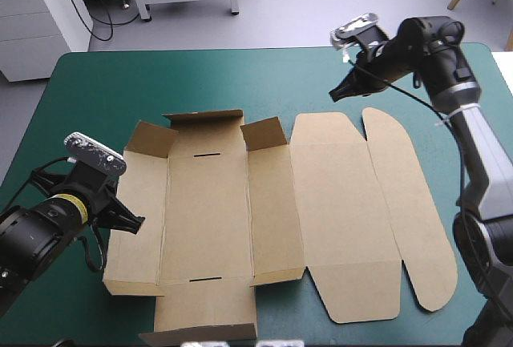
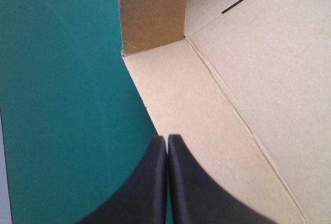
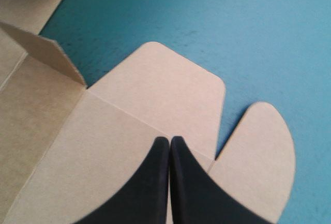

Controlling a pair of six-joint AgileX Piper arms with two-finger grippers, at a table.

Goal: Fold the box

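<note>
Table (image 1: pixel 88 82), teal-green cover. Box (image 1: pixel 208 211) lies mid-table, opened out and mostly flat. Left gripper (image 2: pixel 166 137) at box's left edge, fingers pressed together, holding nothing. Right gripper (image 3: pixel 169 138) over box's far right part, likewise closed and empty.

Table cover (image 1: pixel 104 82): teal-green, plain and smooth; fills most of the high view; far corners rounded.
Cabinet (image 1: pixel 36 18): white, with drawers; stands beyond the table's far-left corner.
Floor (image 1: pixel 321 10): grey; shows beyond the table's far edge.
</note>
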